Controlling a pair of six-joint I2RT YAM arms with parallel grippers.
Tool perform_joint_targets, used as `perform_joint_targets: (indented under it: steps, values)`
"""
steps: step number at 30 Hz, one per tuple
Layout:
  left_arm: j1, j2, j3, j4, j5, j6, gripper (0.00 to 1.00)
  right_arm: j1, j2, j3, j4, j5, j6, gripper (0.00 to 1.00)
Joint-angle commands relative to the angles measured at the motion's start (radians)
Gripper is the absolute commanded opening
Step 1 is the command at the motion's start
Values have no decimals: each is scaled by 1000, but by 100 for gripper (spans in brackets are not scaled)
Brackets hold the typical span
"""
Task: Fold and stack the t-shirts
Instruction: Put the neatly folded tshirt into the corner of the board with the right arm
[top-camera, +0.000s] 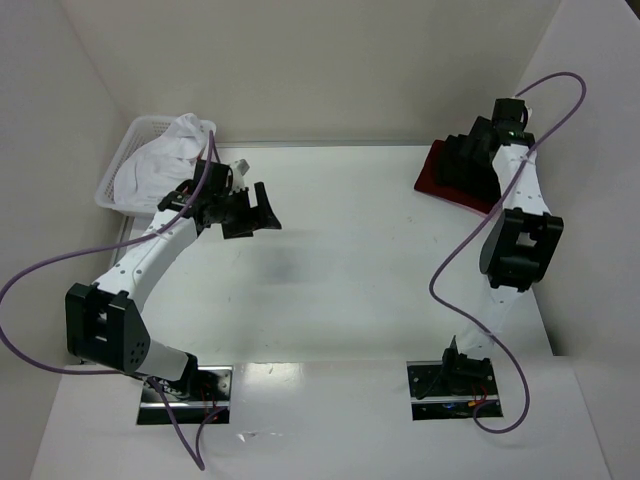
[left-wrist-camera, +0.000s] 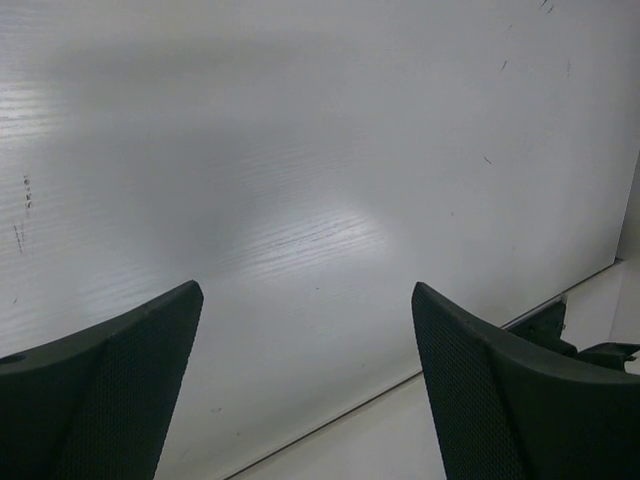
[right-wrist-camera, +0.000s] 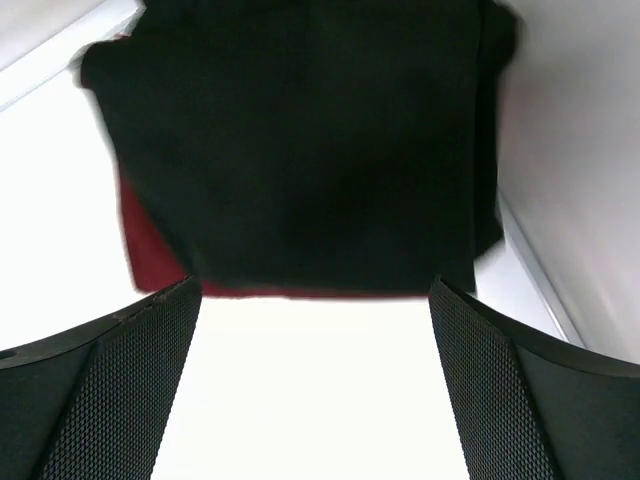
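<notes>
Two arms are shown at one moment of the folding task, read from left to right. At far left the white lattice basket sits at the back corner of the bench. A white t-shirt lies crumpled in it and spills over its rim, unfolded, so this is probably the supply of work to come. Just beside the basket, the left claw hovers above the bench. The left wrist view shows its fingers spread wide with nothing between them and only plain white surface ahead. Its place near the basket would suit a reach for the white cloth, though that is a judgement. At far right, in the back corner, a black t-shirt lies flat on a dark red t-shirt, whose edge shows along the left and near sides. This stack appears to be kept out of the folding area. The right claw is held above the stack, jaws wide apart and holding nothing. It does not touch the cloth. Two shirts appear done; at least one remains.
</notes>
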Motion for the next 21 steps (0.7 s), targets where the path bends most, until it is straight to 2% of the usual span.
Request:
perform_joint_targets:
  steps: [1, 7, 12, 21]
  values:
    - [7, -9, 31, 9, 33, 5, 93, 13, -282, -87, 126, 34, 18, 100]
    - [7, -86, 42, -10, 76, 33, 93, 13, -473, -167, 118, -47, 62, 100]
    - [7, -164, 56, -10, 45, 67, 93, 22, -664, -334, 132, -66, 89, 100]
    - [7, -239, 65, 41, 22, 87, 95, 22, -821, -581, 107, -115, 134, 100]
